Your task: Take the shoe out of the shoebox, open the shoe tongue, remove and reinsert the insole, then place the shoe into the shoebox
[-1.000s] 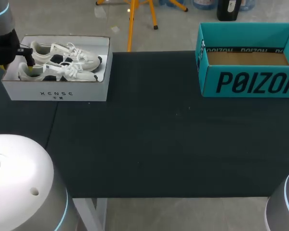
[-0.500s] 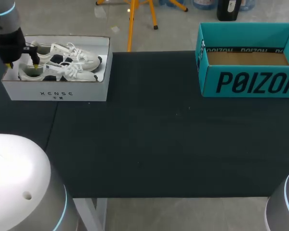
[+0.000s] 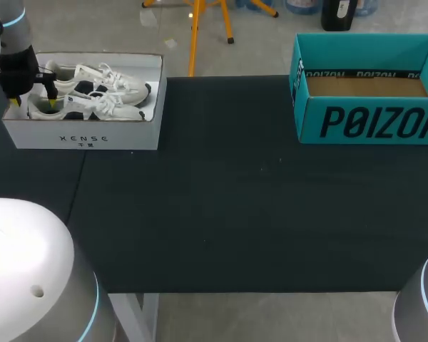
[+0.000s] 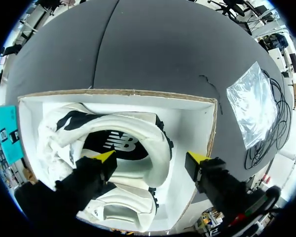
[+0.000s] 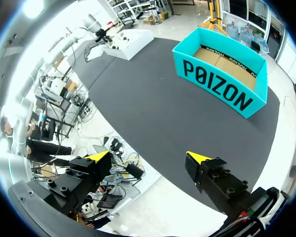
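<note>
From above: the white cardboard shoebox (image 3: 85,135) sits at the black table's (image 3: 235,214) far left corner, the left gripper (image 3: 33,102) over the nearer white sneaker's (image 3: 93,108) heel. Up close, its spread fingers straddle that heel, gripping nothing; one tip just beside the end wall might snag and drag the box. The right gripper (image 5: 148,155) hangs wide open, empty, off the near edge; tabletop stretches to the teal cardboard box (image 5: 222,74).
</note>
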Controlling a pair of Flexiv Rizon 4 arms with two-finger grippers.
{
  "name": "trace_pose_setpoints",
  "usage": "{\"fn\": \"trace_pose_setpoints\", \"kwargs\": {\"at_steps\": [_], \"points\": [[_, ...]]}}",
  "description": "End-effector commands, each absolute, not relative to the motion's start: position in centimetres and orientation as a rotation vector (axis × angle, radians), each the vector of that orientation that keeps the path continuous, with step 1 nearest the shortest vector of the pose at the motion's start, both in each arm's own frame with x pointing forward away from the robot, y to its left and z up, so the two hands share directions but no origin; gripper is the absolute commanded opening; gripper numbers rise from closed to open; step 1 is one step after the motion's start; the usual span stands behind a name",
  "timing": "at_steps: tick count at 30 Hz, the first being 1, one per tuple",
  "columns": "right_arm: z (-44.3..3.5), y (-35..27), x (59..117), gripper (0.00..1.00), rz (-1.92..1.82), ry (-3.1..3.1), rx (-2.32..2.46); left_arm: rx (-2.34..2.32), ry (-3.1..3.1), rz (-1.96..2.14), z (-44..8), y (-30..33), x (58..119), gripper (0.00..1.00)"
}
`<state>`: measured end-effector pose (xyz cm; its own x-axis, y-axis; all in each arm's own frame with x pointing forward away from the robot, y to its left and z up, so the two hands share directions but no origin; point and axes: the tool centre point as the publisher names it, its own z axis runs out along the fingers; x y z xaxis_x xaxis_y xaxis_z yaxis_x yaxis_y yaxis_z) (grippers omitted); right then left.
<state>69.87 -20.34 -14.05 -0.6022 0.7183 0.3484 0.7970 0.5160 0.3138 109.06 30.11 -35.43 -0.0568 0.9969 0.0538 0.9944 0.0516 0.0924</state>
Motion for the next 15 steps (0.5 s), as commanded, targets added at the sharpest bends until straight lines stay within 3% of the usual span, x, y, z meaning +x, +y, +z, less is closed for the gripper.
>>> {"fn": "trace_pose_setpoints", "kwargs": {"at_steps": [1,5,7,12,15], "points": [[-14.1,-20.3,69.9,1.00,-0.666,-2.580,-1.303,2.141,2.268,0.161,-36.2,30.0,109.6,0.45],[-14.1,-20.3,69.9,1.00,-0.666,-2.580,-1.303,2.144,2.273,0.157,-37.0,30.1,109.9,0.36],[-14.1,-20.3,69.9,1.00,-0.666,-2.580,-1.303,2.148,2.273,0.153,-37.4,30.1,110.2,0.22],[-14.1,-20.3,69.9,1.00,-0.666,-2.580,-1.303,2.174,2.260,0.158,-37.8,30.1,110.6,0.00],[-14.1,-20.3,69.9,1.00,-0.666,-2.580,-1.303,2.181,2.248,0.171,-37.3,30.2,110.9,0.00]]}}
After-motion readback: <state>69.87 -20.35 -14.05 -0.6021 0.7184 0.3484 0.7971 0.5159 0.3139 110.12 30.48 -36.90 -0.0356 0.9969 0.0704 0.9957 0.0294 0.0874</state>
